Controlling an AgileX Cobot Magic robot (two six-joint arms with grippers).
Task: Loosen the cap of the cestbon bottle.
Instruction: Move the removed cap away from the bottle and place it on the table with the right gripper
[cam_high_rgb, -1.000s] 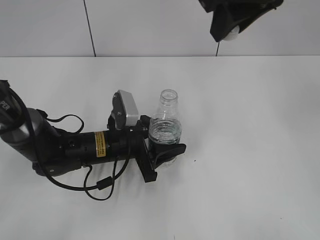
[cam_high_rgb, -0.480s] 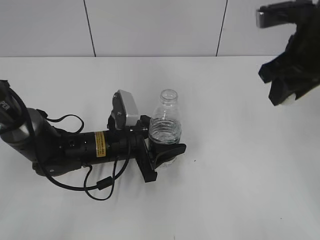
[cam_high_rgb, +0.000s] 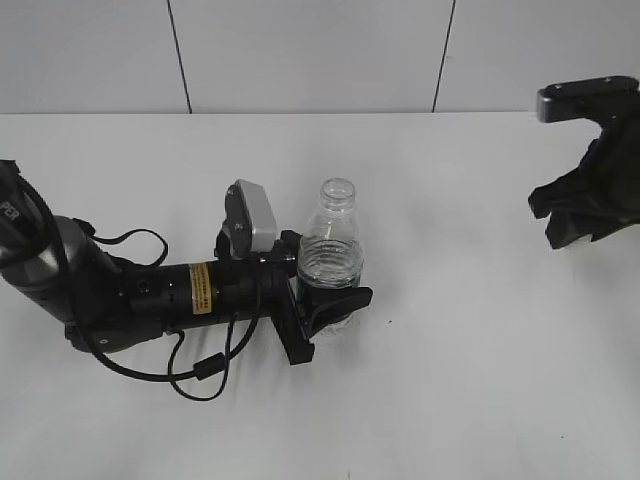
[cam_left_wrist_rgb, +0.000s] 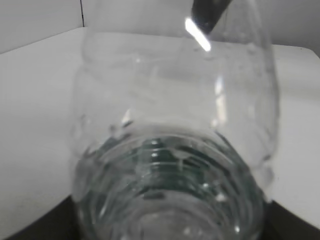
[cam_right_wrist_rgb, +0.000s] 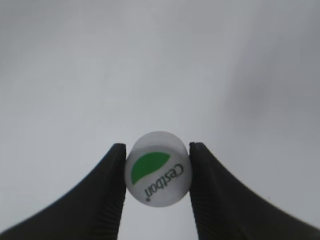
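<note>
The clear cestbon bottle stands upright on the white table with its neck open and no cap on it. My left gripper is shut around its lower body; the bottle fills the left wrist view. My right gripper is at the far right, low over the table, well away from the bottle. In the right wrist view its two black fingers are shut on the white cap, whose top shows a green mark and the word Cestbon.
The left arm lies across the table's left side with loose cables. A grey panelled wall runs behind the table's far edge. White tabletop lies between the bottle and the right gripper.
My right gripper with the cap has moved from the top of the view, rightwards and down to the far right. The left gripper and bottle have stayed still.
</note>
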